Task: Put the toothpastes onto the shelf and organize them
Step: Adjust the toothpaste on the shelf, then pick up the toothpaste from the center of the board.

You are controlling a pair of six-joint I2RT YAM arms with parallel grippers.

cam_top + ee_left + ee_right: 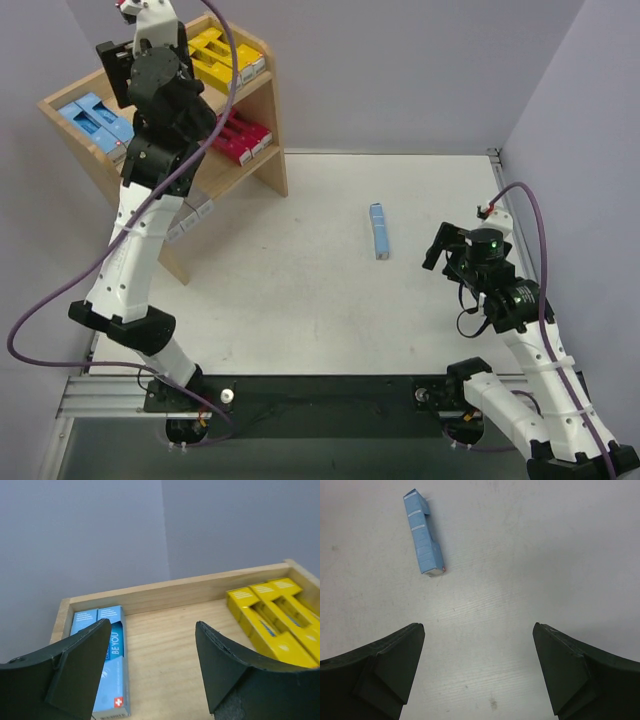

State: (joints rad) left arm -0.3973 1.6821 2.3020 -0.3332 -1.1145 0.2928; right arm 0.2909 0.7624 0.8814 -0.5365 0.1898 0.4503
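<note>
The wooden shelf (268,150) stands at the far left. Its top tier holds light blue toothpastes (95,118) on the left and yellow ones (225,58) on the right. Magenta ones (242,140) lie on the lower tier, and silver-grey ones (190,218) show partly behind my left arm. One light blue toothpaste (379,230) lies loose on the table. My left gripper (152,625) is open and empty over the bare middle of the top tier (165,592), between two blue cartons (107,650) and three yellow ones (270,620). My right gripper (447,245) is open and empty, right of the loose carton (423,547).
Grey walls close in the table at the back and both sides. The shelf's low back rim lies just beyond my left fingers. My left arm covers much of the shelf in the top view.
</note>
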